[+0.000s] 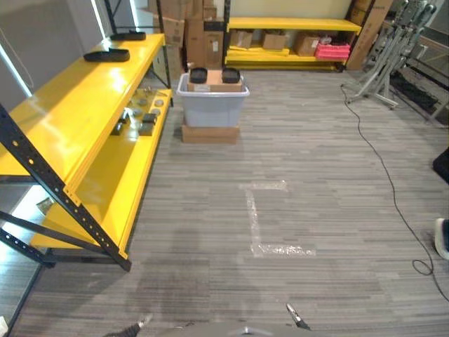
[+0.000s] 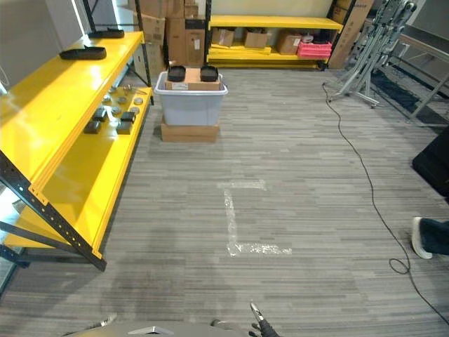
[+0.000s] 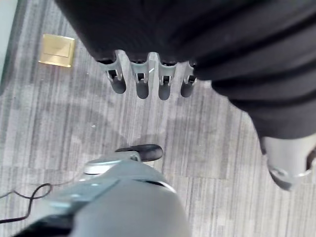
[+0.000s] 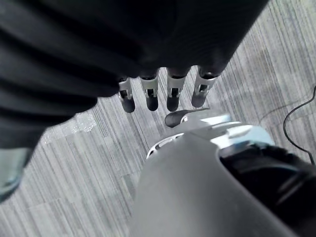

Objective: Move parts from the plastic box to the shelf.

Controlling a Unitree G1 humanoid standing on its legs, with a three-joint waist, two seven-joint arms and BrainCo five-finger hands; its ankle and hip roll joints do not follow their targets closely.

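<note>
The plastic box [image 1: 211, 107] is a pale grey, smooth-walled tub with a rolled rim, standing on a flat brown cardboard carton [image 1: 210, 133] on the grey striped carpet. In it lie two round black parts [image 1: 199, 74] side by side on a tan cardboard box. Just left of the box runs the shelf [image 1: 84, 105], glossy yellow boards on a black perforated steel frame. Its lower board carries a cluster of small dark and metallic parts [image 1: 137, 121] level with the box; its top board holds two flat black trays [image 1: 106, 55] at the far end. Behind the box stand stacked cardboard cartons [image 1: 203, 31].

The left hand [image 3: 148, 81] hangs over bare carpet, fingers straight and relaxed, holding nothing. The right hand [image 4: 163, 94] hangs likewise, fingers loose and empty.
</note>
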